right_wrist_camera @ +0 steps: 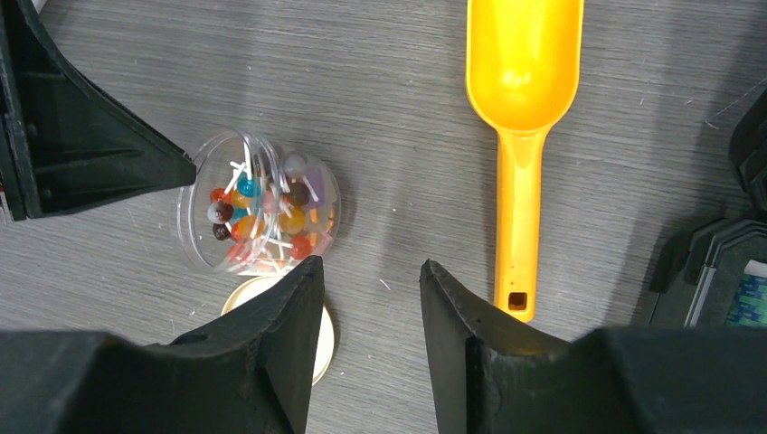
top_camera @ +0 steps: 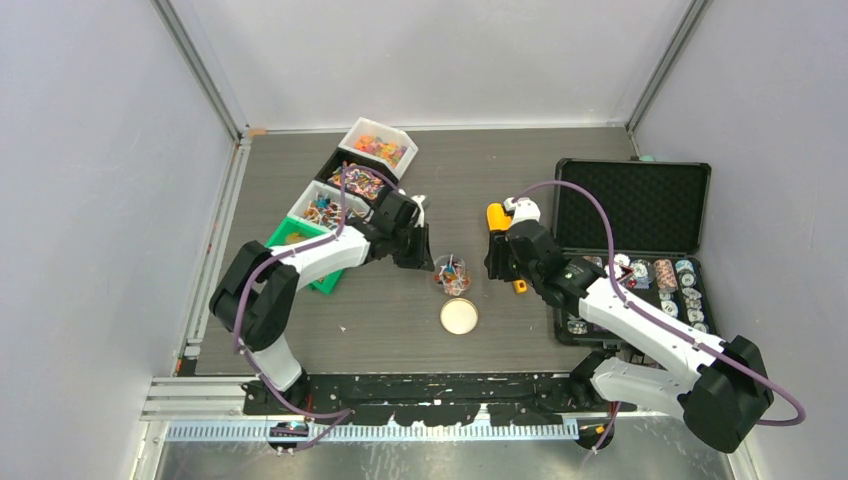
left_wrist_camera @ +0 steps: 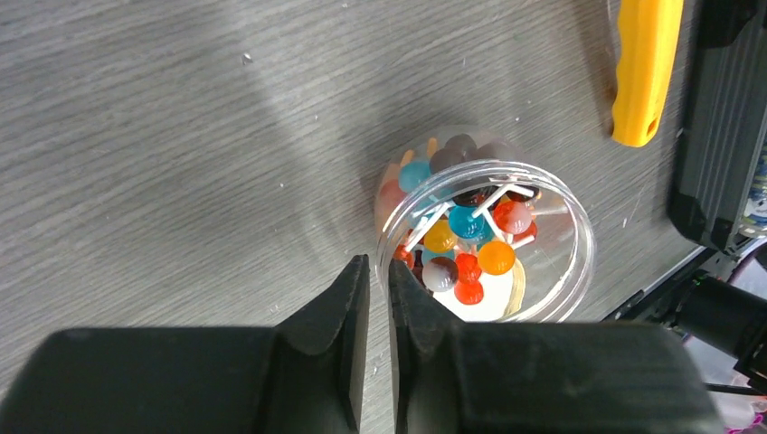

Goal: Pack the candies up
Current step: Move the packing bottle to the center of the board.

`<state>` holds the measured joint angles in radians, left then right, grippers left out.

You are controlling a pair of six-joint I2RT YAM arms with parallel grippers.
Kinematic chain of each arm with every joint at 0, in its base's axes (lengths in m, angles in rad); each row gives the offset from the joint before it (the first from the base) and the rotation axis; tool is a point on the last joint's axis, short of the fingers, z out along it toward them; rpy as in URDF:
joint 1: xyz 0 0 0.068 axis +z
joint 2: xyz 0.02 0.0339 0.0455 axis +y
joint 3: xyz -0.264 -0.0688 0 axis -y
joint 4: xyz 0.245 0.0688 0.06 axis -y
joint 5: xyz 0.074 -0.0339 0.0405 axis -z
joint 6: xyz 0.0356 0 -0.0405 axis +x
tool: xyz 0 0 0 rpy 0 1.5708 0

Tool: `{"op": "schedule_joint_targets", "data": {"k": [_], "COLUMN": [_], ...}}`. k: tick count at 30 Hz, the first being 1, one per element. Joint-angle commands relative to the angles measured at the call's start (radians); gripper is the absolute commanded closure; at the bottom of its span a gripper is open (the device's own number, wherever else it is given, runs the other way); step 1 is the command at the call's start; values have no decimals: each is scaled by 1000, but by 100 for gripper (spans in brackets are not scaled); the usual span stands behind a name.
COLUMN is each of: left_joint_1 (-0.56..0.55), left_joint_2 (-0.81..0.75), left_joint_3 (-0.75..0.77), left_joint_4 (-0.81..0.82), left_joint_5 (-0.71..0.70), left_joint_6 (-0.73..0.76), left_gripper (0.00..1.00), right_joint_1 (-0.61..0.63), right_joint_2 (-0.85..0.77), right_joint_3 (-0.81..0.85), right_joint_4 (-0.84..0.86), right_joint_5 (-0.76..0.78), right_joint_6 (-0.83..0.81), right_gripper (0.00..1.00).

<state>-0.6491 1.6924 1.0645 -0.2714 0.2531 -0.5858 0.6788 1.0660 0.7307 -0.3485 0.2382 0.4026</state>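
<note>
Left gripper (left_wrist_camera: 380, 271): jaws stand at a narrow slot and appear to pinch the near wall of the clear jar (left_wrist_camera: 583, 237), one finger outside, the other just inside the rim. Right gripper (right_wrist_camera: 366, 285): jaws moderately apart, holding nothing, hovering over bare table between the jar and the orange scoop (right_wrist_camera: 522, 108). Candies (left_wrist_camera: 466, 221): small ball lollipops on white sticks, mixed colours, piled in the jar at the centre of the overhead view. More sweets sit in the bins (top_camera: 404, 158) at upper left. The pale round lid (top_camera: 459, 317) lies flat just below the jar, not on it. Risks, as judged: the pinch takes one thin wall only, so a lift or drag may let the jar swing or tip about the fingers and shed lollipops. Too hard a squeeze could flex the plastic and let it slip free. Some sticks appear to reach the rim and could foul the lid when it goes on. The right arm sits close on the jar's right side, so a careless reach for lid or scoop could knock it. Surface: grey wood-grain table (top_camera: 480, 160), matt, a few specks. At right of frame an open black case (top_camera: 632, 205) with foam lining holds striped poker chips (top_camera: 672, 275). Enclosure: plain pale walls (top_camera: 430, 50), metal posts at the back corners.
</note>
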Motion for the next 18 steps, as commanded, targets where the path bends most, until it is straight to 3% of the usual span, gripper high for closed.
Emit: {"op": "schedule_joint_targets", "data": {"k": [1,9,10,13,18], "left_joint_1": [-13,-14,-13,-14,-14], "left_joint_2": [-2,-29,-31,-37,-83], "left_joint_3": [38,40,43,62,74], "left_joint_4": [-56,-24,-23,-42,-74], "left_joint_5": [-78,-21,-14,-13,-77], "left_joint_6": [20,-5,-6,-6,-1], "left_gripper": [83,77,80,99,100], "right_joint_1": [2,1,2,2,1], "right_joint_2": [-14,-10,-9,-5,4], "right_joint_3": [1,4,4,5,7], "right_joint_4": [32,28,29,31,36], "right_joint_5": [12,0,0,-2,-6], "right_joint_6": [-5,-2,0,0,2], "right_gripper": [51,51,51,51,51]}}
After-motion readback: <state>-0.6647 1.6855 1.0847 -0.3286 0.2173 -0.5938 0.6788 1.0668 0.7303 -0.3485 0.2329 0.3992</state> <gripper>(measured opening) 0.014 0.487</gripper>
